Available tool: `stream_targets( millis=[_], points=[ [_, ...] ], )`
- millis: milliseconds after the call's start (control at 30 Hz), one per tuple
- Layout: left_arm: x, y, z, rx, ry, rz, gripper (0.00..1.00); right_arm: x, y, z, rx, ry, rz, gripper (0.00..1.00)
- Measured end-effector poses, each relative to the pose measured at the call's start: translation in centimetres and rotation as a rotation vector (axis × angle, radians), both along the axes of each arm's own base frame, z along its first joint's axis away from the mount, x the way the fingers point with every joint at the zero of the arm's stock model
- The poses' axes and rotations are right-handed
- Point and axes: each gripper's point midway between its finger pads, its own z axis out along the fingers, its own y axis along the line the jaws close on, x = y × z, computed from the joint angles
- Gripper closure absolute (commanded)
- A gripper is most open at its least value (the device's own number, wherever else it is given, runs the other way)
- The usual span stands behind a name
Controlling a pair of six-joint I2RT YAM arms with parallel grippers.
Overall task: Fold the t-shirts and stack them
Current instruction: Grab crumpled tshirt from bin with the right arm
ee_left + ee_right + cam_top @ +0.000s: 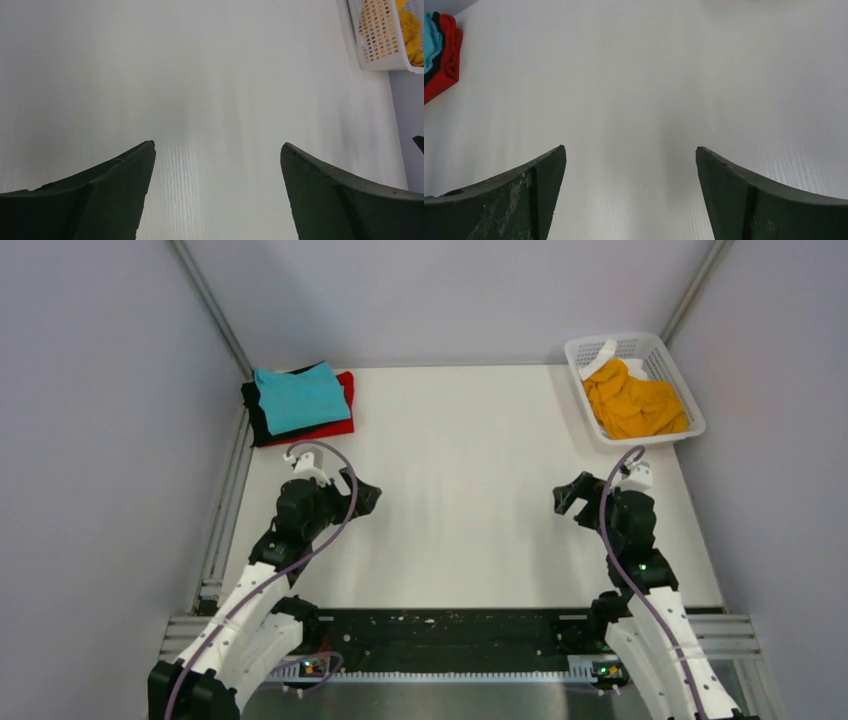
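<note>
Resting stack, far-left corner: three folded t-shirts are piled on the surface [460,440]. The teal t-shirt [300,397] is on top, the black t-shirt [253,412] is under it, and the red t-shirt [345,400] is at the bottom, with its edge showing along the right and near sides.
Stack relative to left claw: the stack lies beyond the left claw [372,498] and a little to its left, near but apart, with no contact.
Left claw: the jaws are spread wide and the fingers point toward the middle of the surface. It grips nothing and touches no shirt. The fingertips do not touch the surface.
Claw spacing: the two claws face each other across the middle of the surface, well apart.
Right claw [562,502]: the jaws are spread wide and hold nothing, with only white surface showing between the fingers. The stack shows at the upper left edge of the right wrist view, well apart.
Basket [583,392]: a white lattice basket stands at the far-right corner, beyond the right claw and slightly to its right.
Mustard-orange t-shirt [635,400]: it lies crumpled and unfolded inside the basket, filling most of it. It is near the right claw but not touching it, and well apart from the left claw and the stack.
</note>
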Motion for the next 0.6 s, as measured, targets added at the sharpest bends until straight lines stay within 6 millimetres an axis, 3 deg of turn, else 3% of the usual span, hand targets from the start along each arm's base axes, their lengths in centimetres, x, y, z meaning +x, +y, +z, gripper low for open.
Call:
stream_targets(
  millis=[267, 600],
  points=[
    [0.2, -0.1, 0.3, -0.004, -0.012, -0.002, 0.01, 0.0, 0.2, 1.1, 0.016, -0.052, 0.008, 0.01],
    [0.4, -0.2, 0.2, -0.006, -0.014, -0.006, 0.01, 0.2, 1.5, 1.1, 0.037, -0.058, 0.079, 0.01]
  ],
)
